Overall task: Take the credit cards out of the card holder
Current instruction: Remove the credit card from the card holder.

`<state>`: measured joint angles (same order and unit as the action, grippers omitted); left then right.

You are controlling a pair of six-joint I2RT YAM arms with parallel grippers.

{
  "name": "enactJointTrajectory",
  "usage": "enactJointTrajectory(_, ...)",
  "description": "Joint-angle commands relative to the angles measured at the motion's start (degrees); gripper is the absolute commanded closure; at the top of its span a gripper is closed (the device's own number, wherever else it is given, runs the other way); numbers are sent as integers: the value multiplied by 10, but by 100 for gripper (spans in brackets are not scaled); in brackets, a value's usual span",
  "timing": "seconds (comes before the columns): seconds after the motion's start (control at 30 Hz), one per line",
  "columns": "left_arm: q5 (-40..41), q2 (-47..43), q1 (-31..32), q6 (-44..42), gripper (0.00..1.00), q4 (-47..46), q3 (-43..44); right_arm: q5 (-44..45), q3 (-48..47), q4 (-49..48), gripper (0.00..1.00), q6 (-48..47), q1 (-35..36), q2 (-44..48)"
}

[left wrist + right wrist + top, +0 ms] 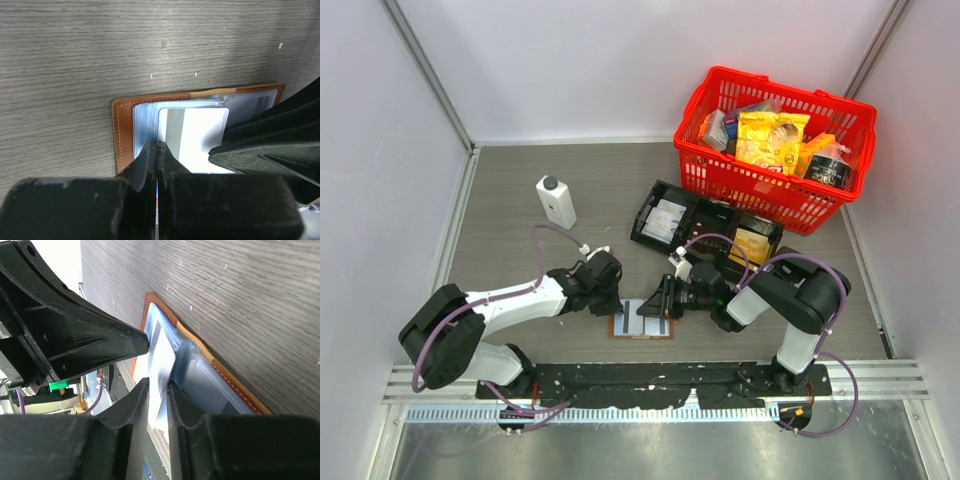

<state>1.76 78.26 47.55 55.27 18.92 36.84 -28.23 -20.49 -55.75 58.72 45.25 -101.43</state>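
On the grey table (520, 200), a red basket (750, 190) of snack packets stood at the far right. A black tray (712, 215) sat just in front of it and a white bottle (556, 201) to the far left, all well apart from the work and none in the way. The brown card holder (122, 130) lay open near the front edge, between the two arms. The left gripper (156, 145), jaws together, pressed down on its left side. The right gripper (157, 385), jaws slightly apart, had the edge of a white card (200, 130) in the gap, the card partly out of its clear pocket. A clean pull looked to call for a firm pinch and a flat draw away from the pocket, with the holder pinned. The likeliest snag was the left tips, sitting close enough to the card to trap it.
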Motion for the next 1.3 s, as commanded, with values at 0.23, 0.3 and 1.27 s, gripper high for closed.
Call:
enactJointTrajectory(0.23, -6, 16, 2, 6, 100, -13, -23, -2, 10, -88, 78, 26, 1, 13)
enactJointTrajectory(0.3, -3, 15, 2, 8, 100, -8, -24, -2, 19, -104, 83, 33, 0, 10)
enactJointTrajectory(1.27, -4, -42, 3, 32, 100, -34, -53, -8, 72, -123, 99, 38, -10, 26)
